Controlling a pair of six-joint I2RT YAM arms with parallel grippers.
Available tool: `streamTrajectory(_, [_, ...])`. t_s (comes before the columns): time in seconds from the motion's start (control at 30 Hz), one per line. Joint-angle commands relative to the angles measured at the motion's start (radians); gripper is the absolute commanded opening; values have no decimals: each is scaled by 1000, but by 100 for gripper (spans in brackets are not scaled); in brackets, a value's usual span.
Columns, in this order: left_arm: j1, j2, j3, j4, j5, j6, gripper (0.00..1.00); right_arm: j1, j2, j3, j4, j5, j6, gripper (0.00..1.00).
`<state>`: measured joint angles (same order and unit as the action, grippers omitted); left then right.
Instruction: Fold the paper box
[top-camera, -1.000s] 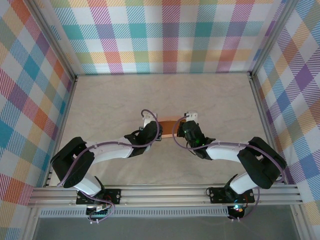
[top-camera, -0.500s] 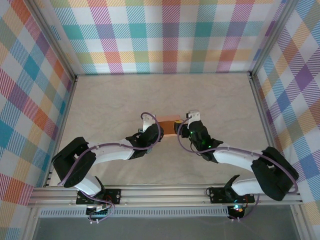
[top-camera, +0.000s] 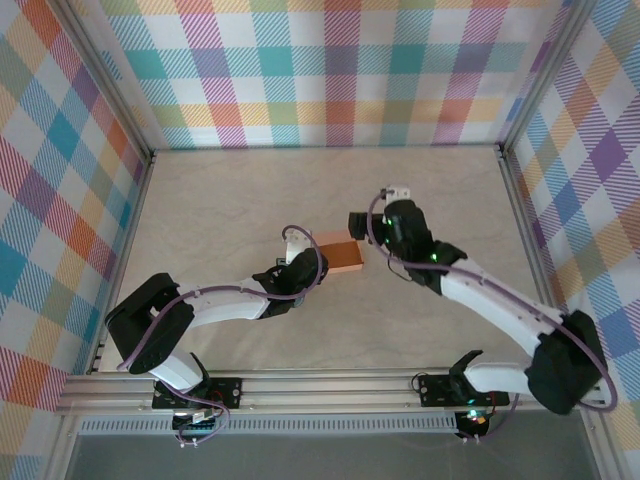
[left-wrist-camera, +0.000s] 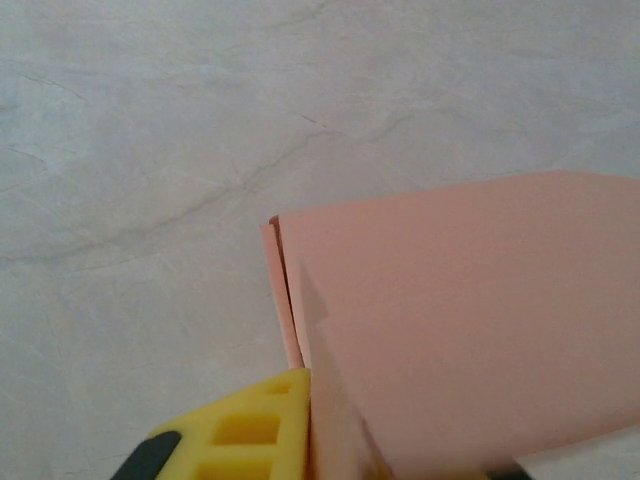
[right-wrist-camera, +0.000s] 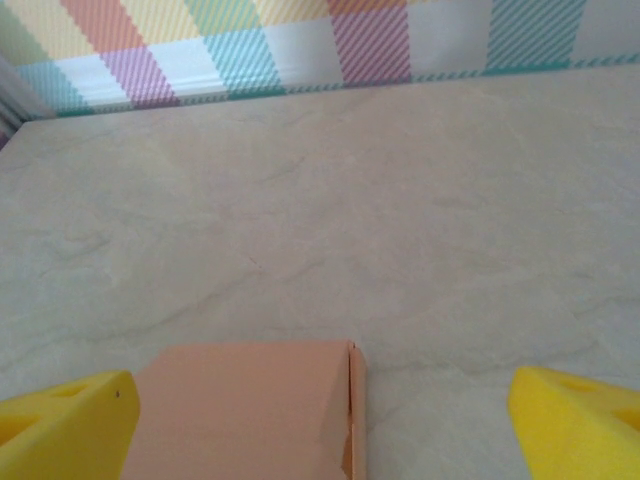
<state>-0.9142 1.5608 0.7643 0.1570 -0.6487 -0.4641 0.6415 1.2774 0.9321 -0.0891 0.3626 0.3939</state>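
Observation:
The paper box (top-camera: 344, 256) is a small salmon-orange open box lying near the table's middle. My left gripper (top-camera: 318, 262) is at its left end. In the left wrist view a yellow fingertip (left-wrist-camera: 245, 425) presses against the side of the box (left-wrist-camera: 470, 320), and the card hides the other finger. My right gripper (top-camera: 366, 233) hovers just up and right of the box, apart from it. In the right wrist view its jaws stand wide open (right-wrist-camera: 320, 440), and the box's end (right-wrist-camera: 240, 410) lies low between them, touching neither finger.
The marbled tabletop (top-camera: 250, 200) is bare around the box. Plaid walls with metal rails (top-camera: 130, 210) close in the left, right and far sides. The far wall's foot (right-wrist-camera: 300, 60) lies well beyond the box.
My right gripper has opened, let go of the box's right end and drawn back up and to the right. The box now lies uncovered, with the left gripper still at its left end.

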Motion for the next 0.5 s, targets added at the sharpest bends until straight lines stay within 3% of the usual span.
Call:
streamTrajectory(0.0, [-11, 1, 1, -14, 6, -8, 21, -25, 115, 76, -216, -79, 95, 95])
streamTrajectory(0.27, [-17, -87, -39, -43, 80, 19, 68, -34, 296, 178, -232, -132, 132, 93])
streamTrajectory(0.47, [-44, -235, -172, -4, 214, 69, 88, -39, 346, 176, -219, -162, 142, 93])
